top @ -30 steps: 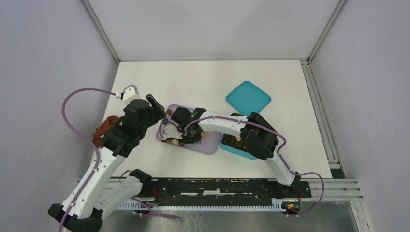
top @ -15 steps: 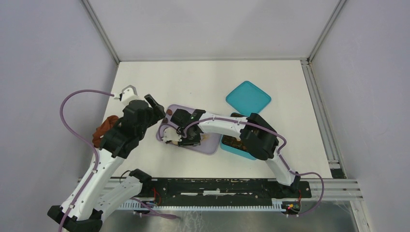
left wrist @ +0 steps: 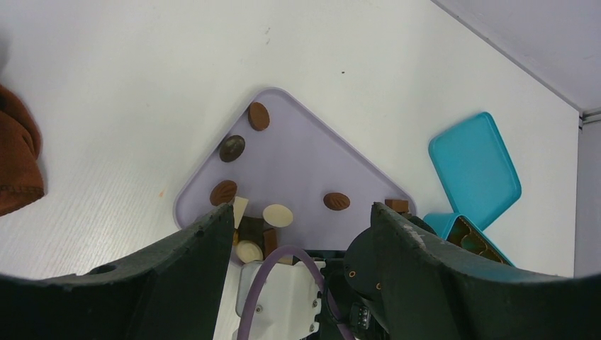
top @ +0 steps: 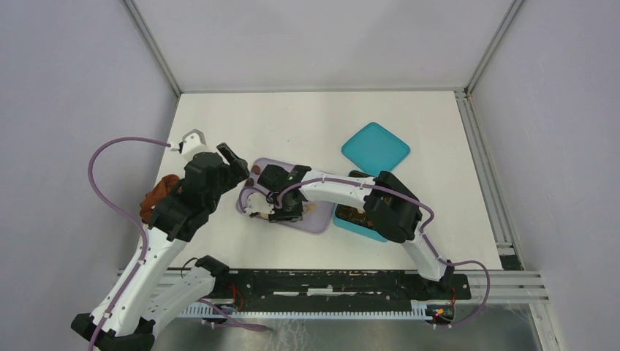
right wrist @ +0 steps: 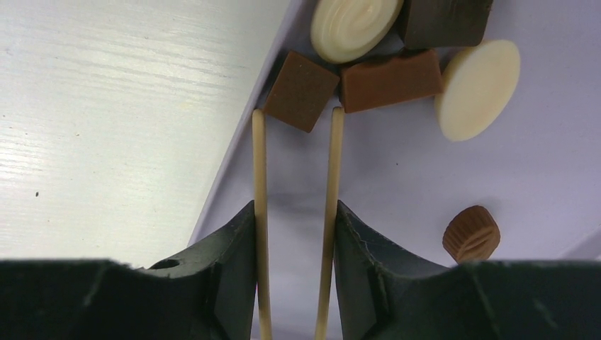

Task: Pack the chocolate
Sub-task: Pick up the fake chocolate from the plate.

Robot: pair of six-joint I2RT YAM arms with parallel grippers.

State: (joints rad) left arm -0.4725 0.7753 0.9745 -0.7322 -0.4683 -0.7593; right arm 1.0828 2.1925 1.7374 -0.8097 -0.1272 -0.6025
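Several pieces of chocolate lie on a lilac tray point(left wrist: 298, 163): brown ovals point(left wrist: 259, 115), a cream oval point(left wrist: 278, 214) and a cluster at the near-left corner. My right gripper point(right wrist: 298, 112) is low over that corner, its jaws partly apart. Its thin tan fingertips point(right wrist: 259, 120) flank the lower corner of a square mid-brown piece point(right wrist: 301, 85). That piece lies flat beside a brown rectangular one point(right wrist: 390, 78) and a cream round one point(right wrist: 354, 25). My left gripper point(left wrist: 301, 212) hovers wide open above the tray's left side, holding nothing. The teal box point(top: 351, 223) sits right of the tray, mostly under the right arm.
The teal lid point(top: 376, 148) lies flat behind the box. A rust-brown cloth lump point(top: 159, 194) sits at the left edge under the left arm. A ridged brown piece point(right wrist: 471, 234) rests alone on the tray right of my right fingers. The tray's raised rim point(right wrist: 234, 149) runs by the left fingertip.
My right gripper has slid slightly to the near side, toward the tray's near-left corner and the square piece. The left arm has drifted a little; its jaws stay wide.
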